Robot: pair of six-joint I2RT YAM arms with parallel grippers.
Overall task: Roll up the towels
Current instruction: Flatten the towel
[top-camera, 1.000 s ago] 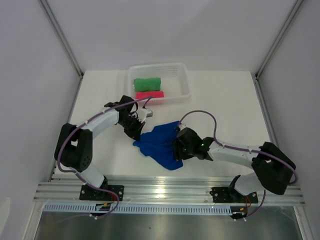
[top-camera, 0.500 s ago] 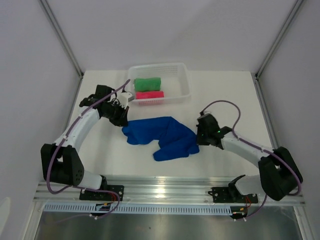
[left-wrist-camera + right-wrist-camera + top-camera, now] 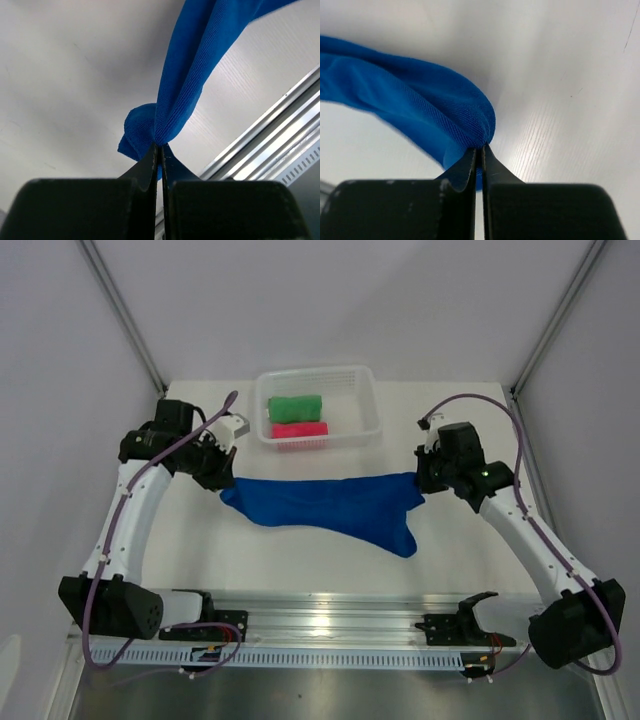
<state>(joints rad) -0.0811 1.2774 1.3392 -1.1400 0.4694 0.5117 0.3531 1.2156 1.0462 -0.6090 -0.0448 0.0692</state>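
1. Top external view gives us the whole layout. The left gripper (image 3: 222, 480) sits at the left of the frame and the right gripper (image 3: 420, 478) at the right. The blue towel (image 3: 330, 508) spans between them as a long band across the middle of the table (image 3: 470, 550), and one corner droops toward the lower right.
2. From above we cannot judge the jaw gaps; the wrist views settle that.
3. Left wrist view shows us its jaws pressed almost together, pinching a bunched corner of the blue cloth. The cloth rises toward the upper right of that frame, and a metal rail (image 3: 270, 135) shows at the lower right.
4. Right wrist view shows its jaws closed to a sliver on a folded edge. The towel runs off toward the upper left.
5. Only the overhead view shows us the green towel (image 3: 295, 406) and the pink towel (image 3: 299, 430). Both are rolled and lie side by side in the white basket (image 3: 372, 412) at top centre, apart from both grippers.
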